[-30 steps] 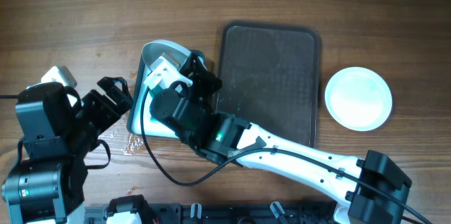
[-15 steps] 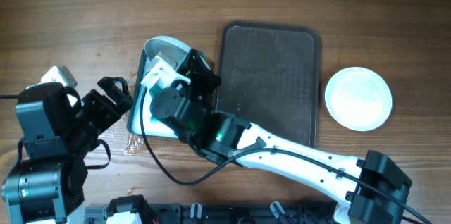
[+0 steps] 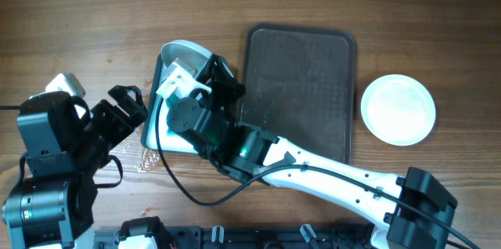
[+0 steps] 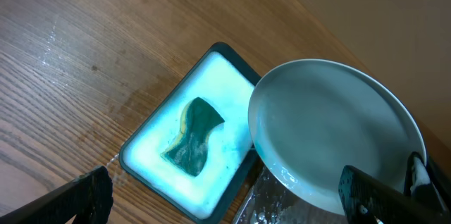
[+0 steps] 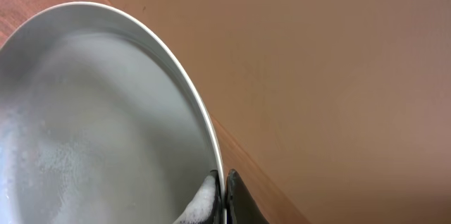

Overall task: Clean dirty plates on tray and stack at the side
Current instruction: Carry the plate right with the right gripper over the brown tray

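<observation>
Tilting over a small black-rimmed white tray [image 4: 220, 76], a round white shallow plate [image 4: 331, 132] is pinched by its rim between the right gripper's [image 5: 224, 185] fingers [image 5: 241, 197], which are closed narrowly on it. The plate's face looks white and wet. A green sponge [image 4: 192, 136] lies in the small tray. Just right of it sits the large dark brown rectangular tray [image 3: 301, 84]. Further right, a second white plate [image 3: 398, 110] rests on the wooden counter [image 3: 78, 22]. The left gripper [image 4: 225, 194], left of the small tray, has its fingers spread wide.
</observation>
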`<state>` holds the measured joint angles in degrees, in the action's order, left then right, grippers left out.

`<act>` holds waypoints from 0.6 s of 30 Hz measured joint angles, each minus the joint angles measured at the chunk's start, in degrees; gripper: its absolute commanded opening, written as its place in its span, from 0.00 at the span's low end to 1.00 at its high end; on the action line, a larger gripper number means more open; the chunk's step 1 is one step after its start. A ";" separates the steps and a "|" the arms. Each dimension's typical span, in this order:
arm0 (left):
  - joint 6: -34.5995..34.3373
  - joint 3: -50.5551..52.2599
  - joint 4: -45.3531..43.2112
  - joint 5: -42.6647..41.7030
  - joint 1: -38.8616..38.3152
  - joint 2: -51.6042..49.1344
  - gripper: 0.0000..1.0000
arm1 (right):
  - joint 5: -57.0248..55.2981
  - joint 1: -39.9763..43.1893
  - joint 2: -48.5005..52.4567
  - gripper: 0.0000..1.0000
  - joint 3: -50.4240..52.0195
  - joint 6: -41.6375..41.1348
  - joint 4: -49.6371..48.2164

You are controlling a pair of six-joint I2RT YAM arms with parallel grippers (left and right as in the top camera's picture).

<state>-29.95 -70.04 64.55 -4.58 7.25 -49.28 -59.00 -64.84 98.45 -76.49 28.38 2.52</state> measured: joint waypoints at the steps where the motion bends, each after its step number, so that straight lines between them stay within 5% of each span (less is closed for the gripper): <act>1: 0.00 0.00 0.00 0.00 0.00 0.00 1.00 | 0.00 0.00 0.00 0.04 0.00 0.00 0.00; 13: 0.00 0.00 0.00 0.00 0.00 0.00 1.00 | 0.00 0.00 0.00 0.04 0.00 1.22 0.00; 18: 0.00 0.00 0.00 0.00 0.00 0.00 1.00 | 1.05 0.00 -0.09 0.04 -0.04 -4.70 1.20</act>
<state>-29.95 -70.04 64.55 -4.58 7.25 -49.28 -57.95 -64.84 98.37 -76.53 23.68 3.73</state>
